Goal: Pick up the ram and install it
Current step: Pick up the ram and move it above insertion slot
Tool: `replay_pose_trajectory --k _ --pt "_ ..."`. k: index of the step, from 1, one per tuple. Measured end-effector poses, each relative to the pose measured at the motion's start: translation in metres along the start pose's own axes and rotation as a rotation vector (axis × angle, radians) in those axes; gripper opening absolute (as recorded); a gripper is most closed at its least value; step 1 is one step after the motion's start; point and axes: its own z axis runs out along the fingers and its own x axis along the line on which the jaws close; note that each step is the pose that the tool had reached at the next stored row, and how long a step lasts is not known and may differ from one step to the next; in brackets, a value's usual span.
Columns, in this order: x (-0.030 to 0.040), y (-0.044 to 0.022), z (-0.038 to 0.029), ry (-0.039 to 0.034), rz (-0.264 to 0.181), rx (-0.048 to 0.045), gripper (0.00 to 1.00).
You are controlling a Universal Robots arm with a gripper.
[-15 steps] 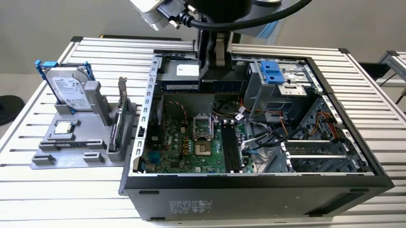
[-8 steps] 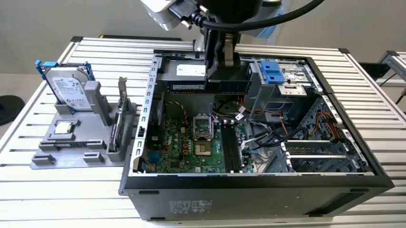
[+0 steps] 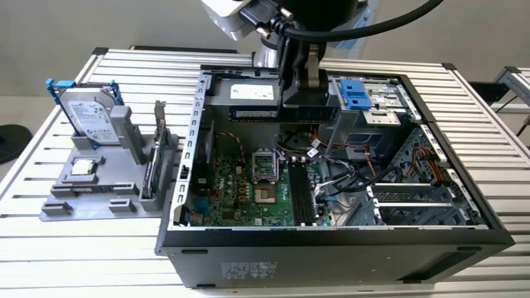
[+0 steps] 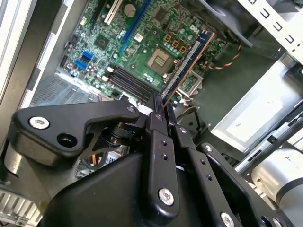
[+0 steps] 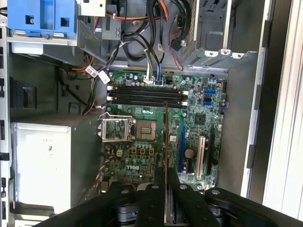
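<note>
My gripper hangs over the far part of the open computer case, shut on the ram. The ram is a long thin stick held level above the motherboard, close to the power supply. In both wrist views the ram shows edge-on, running out from between the black fingers, as a narrow strip. The gripper is clamped about its middle. The black memory slots lie on the board beside the processor socket, below and apart from the stick.
A grey holder on the exterior view's left carries a silver hard drive with blue rails, an expansion card and a small chip. Inside the case are loose cables, a blue drive bracket and metal bays.
</note>
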Motion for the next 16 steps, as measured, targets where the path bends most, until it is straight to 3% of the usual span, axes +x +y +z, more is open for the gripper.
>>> replay_pose_trajectory --k 16 --pt "-0.0009 0.0196 -0.0009 -0.0001 0.000 0.0009 0.00"
